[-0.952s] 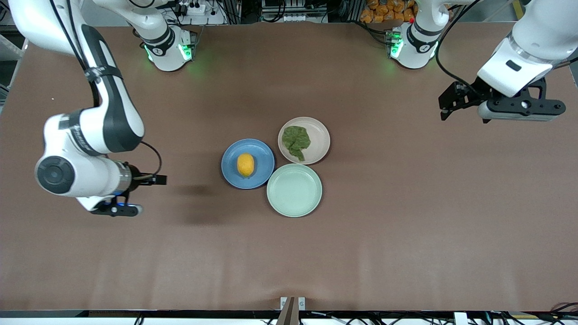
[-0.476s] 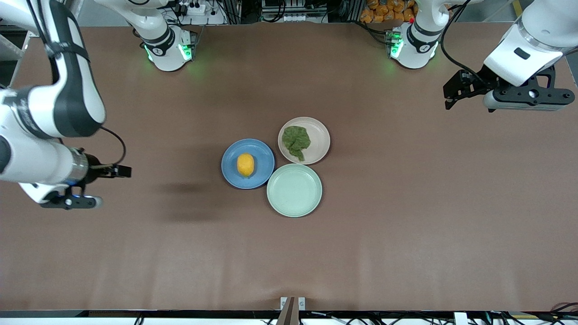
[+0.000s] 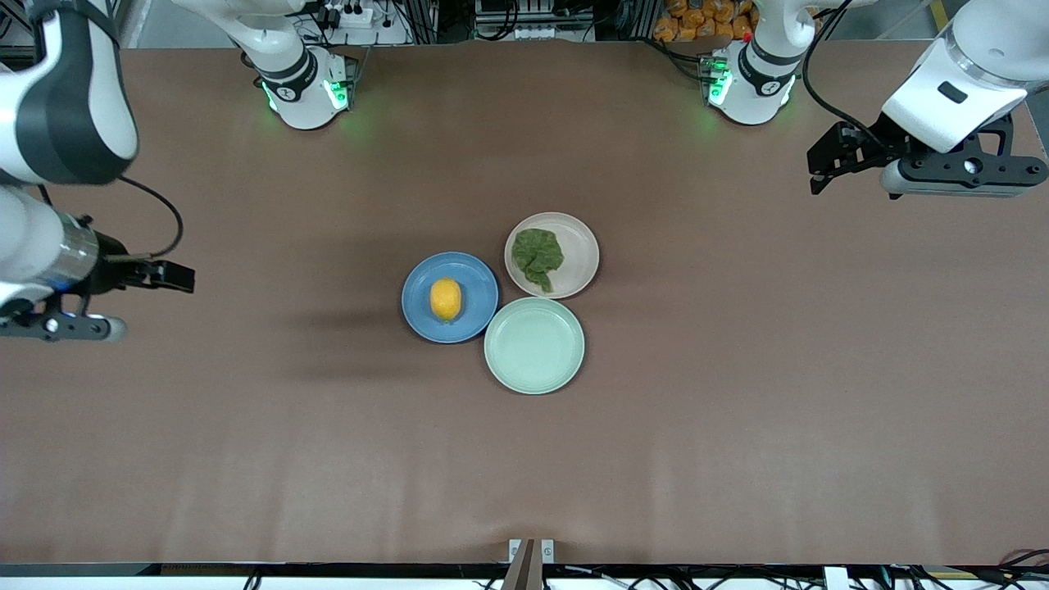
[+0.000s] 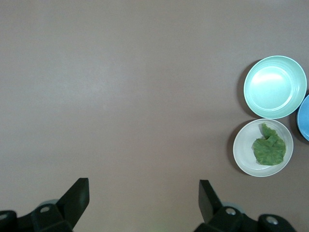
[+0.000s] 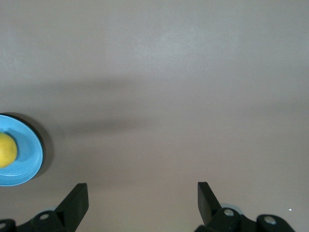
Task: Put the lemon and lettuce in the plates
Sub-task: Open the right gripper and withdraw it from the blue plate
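the lemon (image 3: 446, 299) lies in the blue plate (image 3: 420, 315) and the lettuce (image 3: 537, 256) in the beige-pink plate (image 3: 578, 246), so the task looks done, with the left end effector (image 4: 142, 200) and right end effector (image 5: 141, 203) both wide open, empty, over bare counter (image 3: 737, 410).

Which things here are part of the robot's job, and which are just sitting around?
Part of the job:
- lemon, on the blue plate
- lettuce, on the beige-pink plate

Just sitting around:
- mint-green plate, with nothing in it, touching both other plates, nearest the front camera

Three plates (image 3: 533, 345), one lemon (image 3: 445, 298), one lettuce leaf (image 3: 537, 256), two arms (image 3: 951, 78).
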